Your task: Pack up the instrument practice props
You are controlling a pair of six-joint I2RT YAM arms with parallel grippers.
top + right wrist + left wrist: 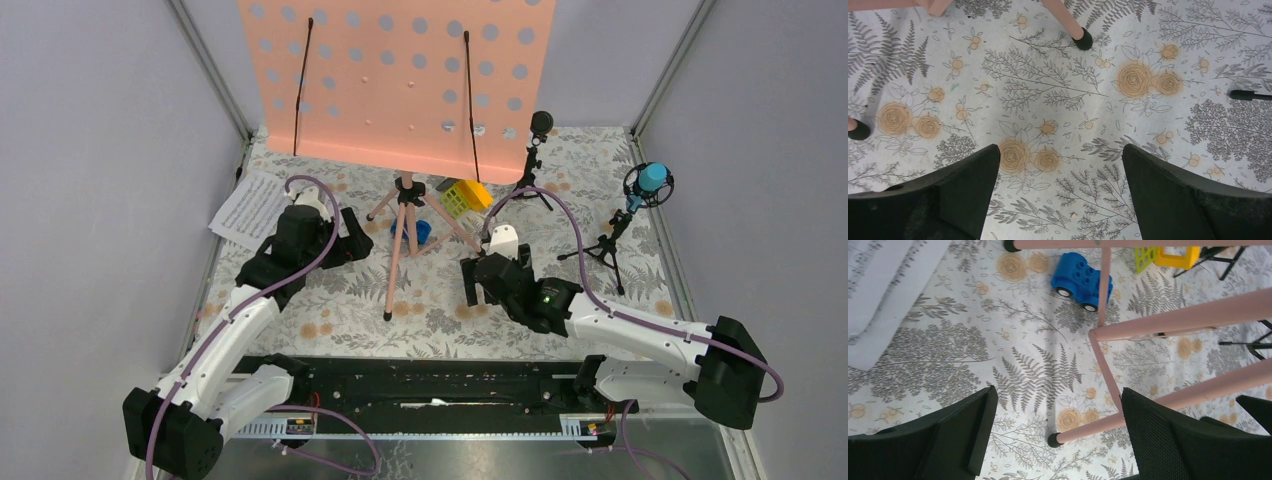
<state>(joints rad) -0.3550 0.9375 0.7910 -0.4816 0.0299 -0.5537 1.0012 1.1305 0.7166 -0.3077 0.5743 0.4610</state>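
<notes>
1. The pink perforated music stand (400,80) is set up at the back middle of the table (440,310), which wears a floral cloth. Its broad desk blocks much of the rear from sight.
2. Its tripod legs (395,260) splay across the cloth, right between the two arms.
3. The white sheet-music pages (245,208) lie flat at the left edge. They are just behind the left arm's wrist, which covers one corner.
4. The black mic (540,124) stands upright on its small tripod at the back right, just beside the stand's right edge.
5. The blue mic (652,180), on its own tripod, stands further right, near the wall.
6. A small blue toy car (421,232) sits under the stand, among the legs.
7. A yellow-green toy block (462,196) rests just behind and to the right of the car, between the legs and the black mic's tripod.
8. The left gripper (1058,405) hangs over the cloth, fingers spread wide and holding nothing.
9. From its own camera, one pink leg's black-capped foot shows in the gap between those fingers. I cannot tell whether anything touches.
10. More crossing legs lie between that gripper and the car.
11. The right gripper (1060,160) is likewise agape and empty-handed, over bare cloth just right of the stand's front leg.
12. Two capped stand feet show ahead of it, and a thin black tripod foot pokes in at the right of its view.
</notes>
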